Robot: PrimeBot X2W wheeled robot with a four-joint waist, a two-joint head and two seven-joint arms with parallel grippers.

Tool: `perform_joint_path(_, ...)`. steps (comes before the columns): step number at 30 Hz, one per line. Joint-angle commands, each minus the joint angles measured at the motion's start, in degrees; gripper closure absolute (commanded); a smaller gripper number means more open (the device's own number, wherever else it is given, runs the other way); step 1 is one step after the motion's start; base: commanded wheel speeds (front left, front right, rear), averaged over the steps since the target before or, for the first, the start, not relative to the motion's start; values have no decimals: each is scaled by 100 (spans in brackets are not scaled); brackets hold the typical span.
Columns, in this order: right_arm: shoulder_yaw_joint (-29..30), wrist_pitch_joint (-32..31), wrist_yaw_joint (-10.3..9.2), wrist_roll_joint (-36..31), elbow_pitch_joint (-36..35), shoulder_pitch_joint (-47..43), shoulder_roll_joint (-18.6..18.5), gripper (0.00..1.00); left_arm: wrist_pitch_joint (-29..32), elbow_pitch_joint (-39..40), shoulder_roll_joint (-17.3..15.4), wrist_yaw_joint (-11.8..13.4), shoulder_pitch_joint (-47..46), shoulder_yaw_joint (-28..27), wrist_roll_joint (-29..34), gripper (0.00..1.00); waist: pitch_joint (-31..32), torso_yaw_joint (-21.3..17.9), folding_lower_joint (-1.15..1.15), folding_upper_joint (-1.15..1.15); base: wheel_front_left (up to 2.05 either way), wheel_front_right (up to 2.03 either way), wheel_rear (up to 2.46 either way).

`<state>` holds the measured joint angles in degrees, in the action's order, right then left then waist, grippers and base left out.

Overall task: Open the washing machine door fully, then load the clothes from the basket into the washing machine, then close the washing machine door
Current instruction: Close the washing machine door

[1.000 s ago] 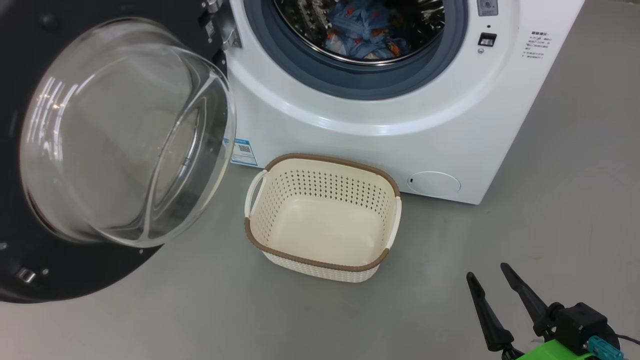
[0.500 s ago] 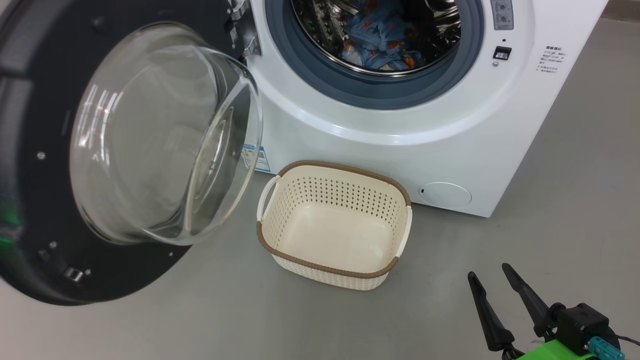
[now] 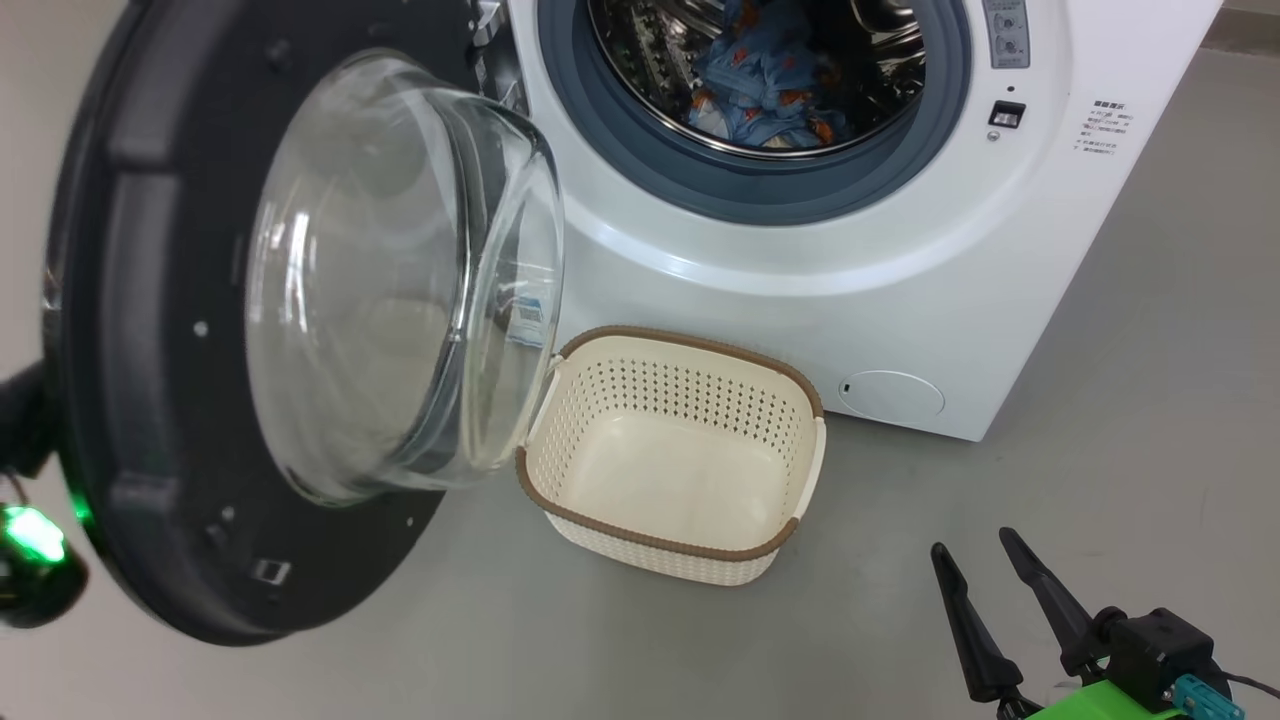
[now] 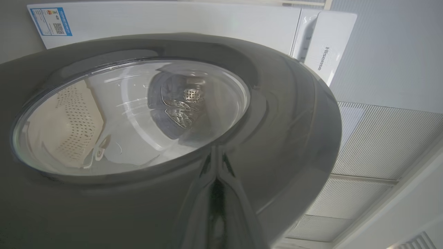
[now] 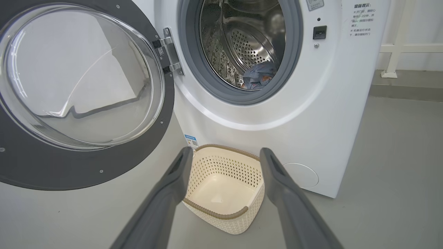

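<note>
The washing machine door [image 3: 150, 400] stands partly open at the left, its glass bowl bulging toward the basket [image 3: 680, 470]. The basket sits empty on the floor before the white washing machine [image 3: 900, 250]. The clothes [image 3: 765, 85] lie in the steel drum, and the right wrist view shows them too [image 5: 258, 76]. My left gripper [image 4: 216, 180] is shut, its tips against the door's glossy black outer face [image 4: 294, 121]. Part of that arm, with a green light [image 3: 30, 535], peeks out behind the door. My right gripper [image 3: 970, 543] hangs open and empty at the lower right, pointing at the basket [image 5: 221, 186].
Grey floor stretches to the right of the machine. A round service cover [image 3: 890, 395] sits low on the machine's front, and a blue label [image 4: 52, 22] is stuck on its lower left. A white rail [image 5: 398, 48] stands by the back wall.
The door has swung toward the machine, its glass bowl now close to the basket's left handle. My left arm's green light has come into view behind it. The right gripper has stayed put.
</note>
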<state>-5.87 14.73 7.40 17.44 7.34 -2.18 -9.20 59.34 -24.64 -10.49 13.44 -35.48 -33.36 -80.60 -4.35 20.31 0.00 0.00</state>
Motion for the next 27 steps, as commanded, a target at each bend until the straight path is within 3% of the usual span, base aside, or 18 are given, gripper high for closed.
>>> perform_joint_path(1,-102,27,9,24,-126,59,-19,0,172,316,-97,61,83,36,-67,100,-4,-19,0,0,0,0,0)
perform_joint_path(5,-86,27,9,22,-139,72,34,0,332,823,178,188,201,190,-121,100,-38,-78,0,0,0,0,0)
perform_joint_path(10,-129,27,9,42,-128,138,92,0,96,1384,605,150,218,425,-158,100,-99,-254,0,0,0,0,0)
perform_joint_path(18,-151,27,9,65,-101,246,154,0,-508,1526,755,71,120,1094,-334,100,-121,-648,0,0,0,0,0)
perform_joint_path(27,-166,27,9,90,-62,319,251,0,-1605,1362,760,-439,-70,1951,-982,100,-146,-1210,0,0,0,0,0)
